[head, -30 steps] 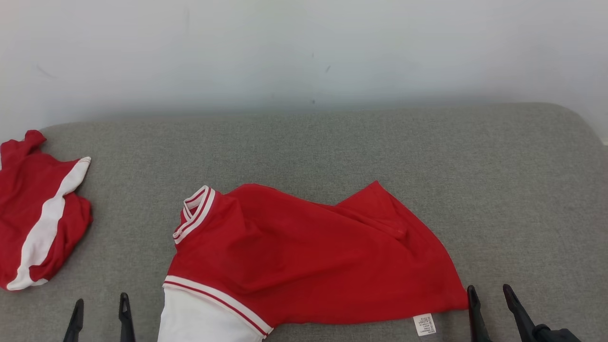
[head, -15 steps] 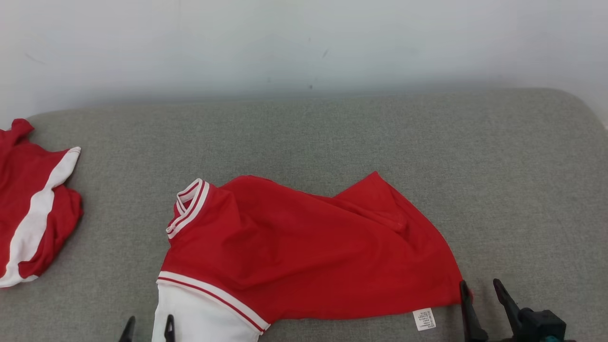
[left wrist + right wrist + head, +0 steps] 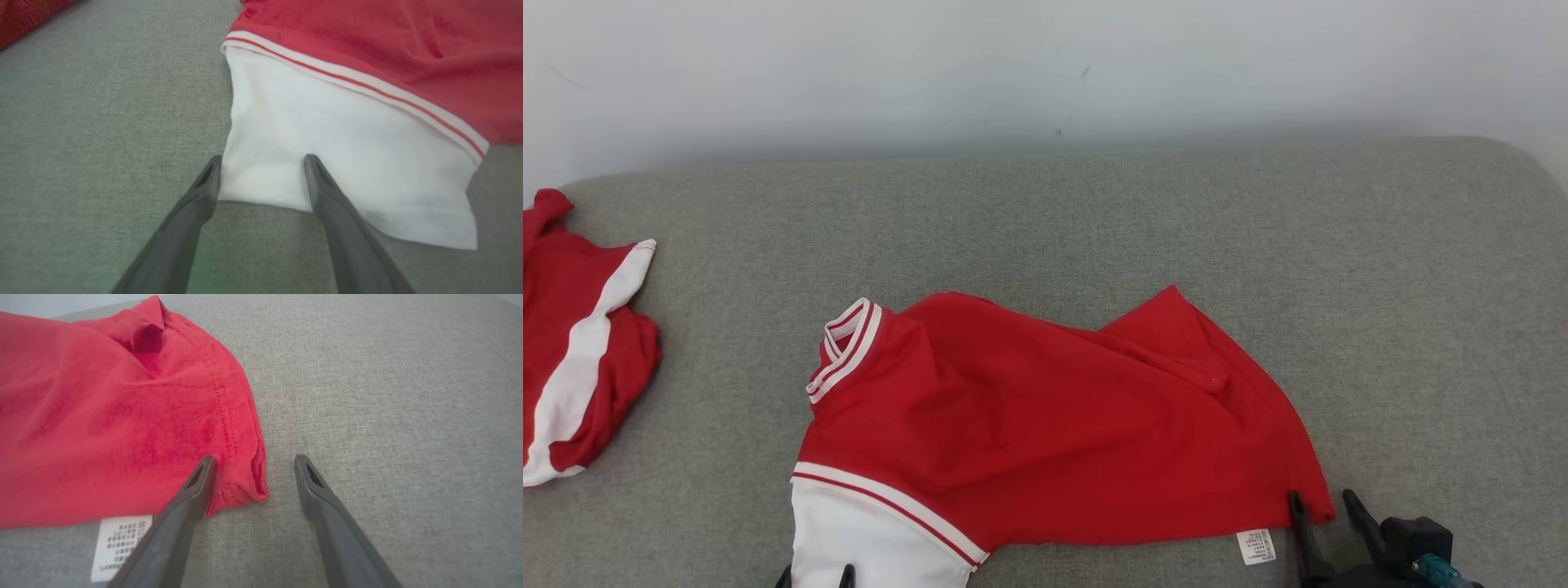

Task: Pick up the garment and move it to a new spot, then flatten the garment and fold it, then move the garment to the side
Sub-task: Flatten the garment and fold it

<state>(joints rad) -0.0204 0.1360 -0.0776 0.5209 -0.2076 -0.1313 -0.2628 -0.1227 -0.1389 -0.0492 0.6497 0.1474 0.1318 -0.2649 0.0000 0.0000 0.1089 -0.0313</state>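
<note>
A red garment with a white striped collar and a white panel lies rumpled on the grey cushion, near its front edge. My left gripper is open at the white panel's near corner; in the left wrist view its fingers straddle that white hem. My right gripper stands open at the garment's lower right corner, close to the white care label. In the right wrist view the red corner lies between the open fingertips, nearer the left one. Neither gripper holds anything.
A second red and white garment lies bunched at the cushion's far left edge. A pale wall rises behind the cushion. Bare grey fabric stretches behind and to the right of the main garment.
The head camera has tilted, shifting the scene up. Both grippers have moved inward: the left to the white hem, the right to the red lower right corner. Both stay open.
</note>
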